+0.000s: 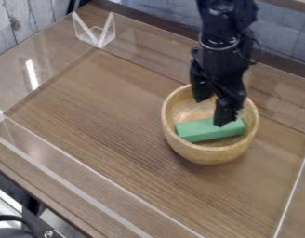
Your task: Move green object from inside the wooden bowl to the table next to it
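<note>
1. The wooden bowl (pixel 212 133) sits on the table (pixel 105 112).
2. The green object (pixel 207 131) lies flat inside the bowl, toward its near side.
3. The gripper (pixel 212 104) points down over the bowl, its 2 fingers spread wide, holding nothing.
4. The green object is just below the fingertips; contact is unclear.
</note>
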{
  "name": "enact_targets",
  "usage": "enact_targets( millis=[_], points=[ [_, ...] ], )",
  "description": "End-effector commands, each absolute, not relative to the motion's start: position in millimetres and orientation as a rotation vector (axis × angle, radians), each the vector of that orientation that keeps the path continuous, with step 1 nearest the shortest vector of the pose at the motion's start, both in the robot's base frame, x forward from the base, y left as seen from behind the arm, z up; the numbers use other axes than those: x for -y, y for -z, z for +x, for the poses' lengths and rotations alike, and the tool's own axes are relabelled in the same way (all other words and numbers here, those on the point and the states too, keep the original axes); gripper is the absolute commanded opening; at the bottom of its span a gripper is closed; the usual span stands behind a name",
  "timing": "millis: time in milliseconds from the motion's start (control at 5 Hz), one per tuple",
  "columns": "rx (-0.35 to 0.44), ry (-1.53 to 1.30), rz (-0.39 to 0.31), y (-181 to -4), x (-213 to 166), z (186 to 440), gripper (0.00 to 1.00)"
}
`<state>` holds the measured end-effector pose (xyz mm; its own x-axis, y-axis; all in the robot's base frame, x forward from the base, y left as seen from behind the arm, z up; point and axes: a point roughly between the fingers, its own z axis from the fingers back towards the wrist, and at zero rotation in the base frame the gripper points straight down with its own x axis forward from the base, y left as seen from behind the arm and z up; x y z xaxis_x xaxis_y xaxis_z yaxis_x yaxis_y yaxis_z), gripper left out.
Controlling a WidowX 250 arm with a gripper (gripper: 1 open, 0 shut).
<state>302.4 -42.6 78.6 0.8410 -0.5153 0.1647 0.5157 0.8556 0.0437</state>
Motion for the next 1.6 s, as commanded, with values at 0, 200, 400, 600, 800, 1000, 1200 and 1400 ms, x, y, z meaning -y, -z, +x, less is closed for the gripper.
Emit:
enact_targets(
  millis=[0,200,400,600,800,1000,1200,1400],
  points=[
    [0.261,0.602,0.009,-104.4,43.9,316.3,1.00],
    [0.270,0.645,0.009,-104.1,44.7,321.2,1.00],
    [0.264,0.577,0.015,-96.7,45.7,318.8,1.00],
    [0.251,0.528,0.016,-87.9,46.5,314.6,1.00],
    [0.246,0.501,0.017,-79.3,57.8,313.4,1.00],
    [0.243,0.447,0.016,-72.6,55.8,310.2,1.00],
    [0.240,0.456,0.007,-60.6,48.8,304.9,1.00],
    [0.240,0.469,-0.006,-49.0,44.0,300.2,1.00]
  ],
)
